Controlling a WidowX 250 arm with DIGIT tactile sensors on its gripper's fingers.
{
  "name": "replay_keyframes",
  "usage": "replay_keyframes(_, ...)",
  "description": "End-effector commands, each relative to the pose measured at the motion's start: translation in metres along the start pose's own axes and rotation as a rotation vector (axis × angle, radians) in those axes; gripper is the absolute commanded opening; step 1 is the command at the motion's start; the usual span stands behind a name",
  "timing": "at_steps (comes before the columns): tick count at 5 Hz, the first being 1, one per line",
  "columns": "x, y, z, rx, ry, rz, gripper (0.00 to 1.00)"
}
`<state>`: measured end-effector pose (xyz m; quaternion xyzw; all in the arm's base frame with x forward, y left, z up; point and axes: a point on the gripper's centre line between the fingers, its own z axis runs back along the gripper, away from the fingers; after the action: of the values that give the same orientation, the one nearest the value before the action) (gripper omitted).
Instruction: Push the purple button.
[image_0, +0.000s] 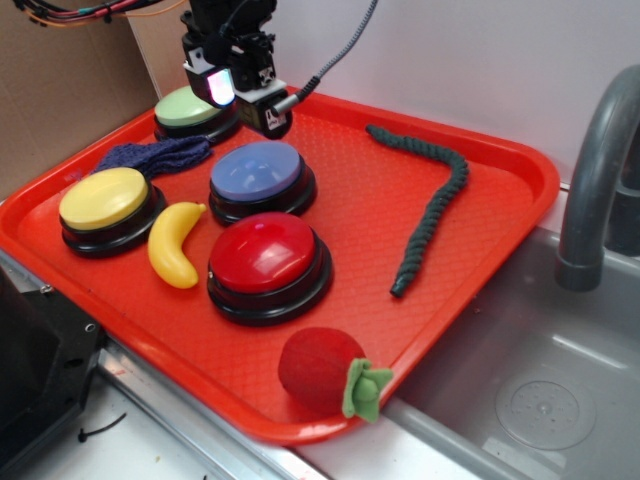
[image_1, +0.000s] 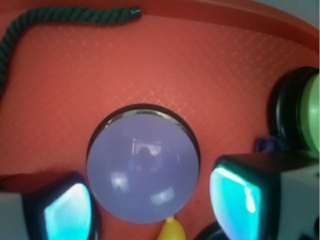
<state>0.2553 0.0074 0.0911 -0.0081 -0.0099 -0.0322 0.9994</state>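
**Gripper hanging over the purple button**

The gripper (image_0: 232, 88) is hovering at the upper left of the exterior frame, its fingers (image_1: 67, 212) standing spread apart and gripping nothing. The purple button (image_0: 257, 172) is sitting on the red tray (image_0: 480, 200) just below the gripper — in the wrist view its dome (image_1: 142, 170) is filling the lower centre, between the two glowing pads. A red button (image_0: 265, 255) is lying in front of it, a yellow banana (image_0: 175, 245) to the left.
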Motion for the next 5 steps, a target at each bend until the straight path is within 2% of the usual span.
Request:
replay_keyframes(1,0.002,-0.001,0.037,0.018,-0.120,0.025,1.00)
replay_keyframes(4,-0.007,0.004,0.063,0.020,-0.139,0.062,1.00)
replay_keyframes(5,-0.022,0.006,0.079,0.045,-0.135,0.086,1.00)
